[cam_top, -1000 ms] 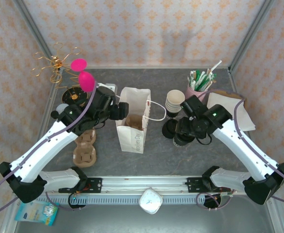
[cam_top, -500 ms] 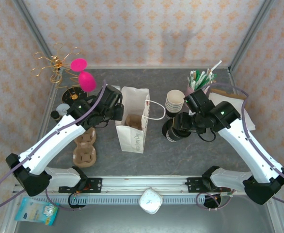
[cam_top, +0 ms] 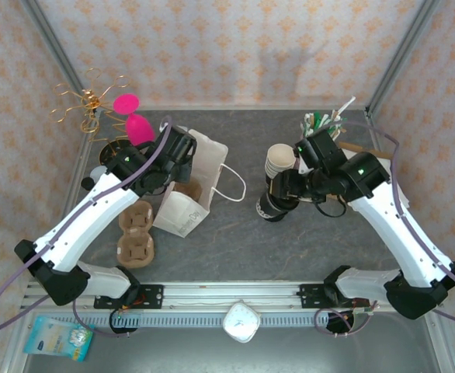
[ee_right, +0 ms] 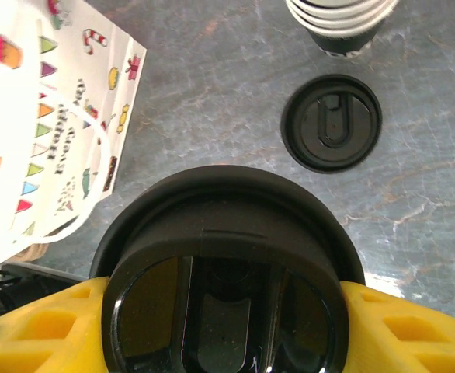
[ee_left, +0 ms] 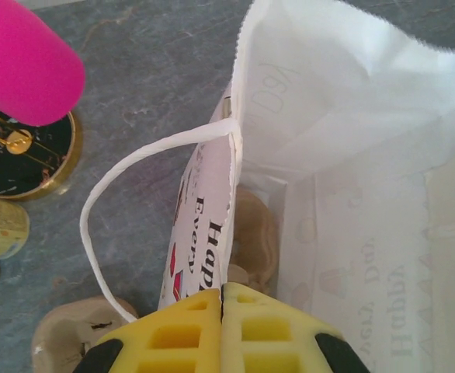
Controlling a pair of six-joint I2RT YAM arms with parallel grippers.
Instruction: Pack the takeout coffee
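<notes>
the left tool (ee_left: 222, 307) is clenched on the rim of the white printed paper bag (ee_left: 344, 109), which leans tilted on the grey table (cam_top: 243, 241). the right tool (ee_right: 224, 326) grasps the black paper cup with the round black lid (ee_right: 224, 233) (lid towards the wrist camera), right of the bag, near a loose black plastic lid (ee_right: 331, 123).

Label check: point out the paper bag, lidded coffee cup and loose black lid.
paper bag (ee_left: 352, 116): left wrist view, inner wall.
lidded coffee cup (ee_right: 227, 272): right wrist view, lid top.
loose black lid (ee_right: 331, 123): right wrist view, centre.
</notes>
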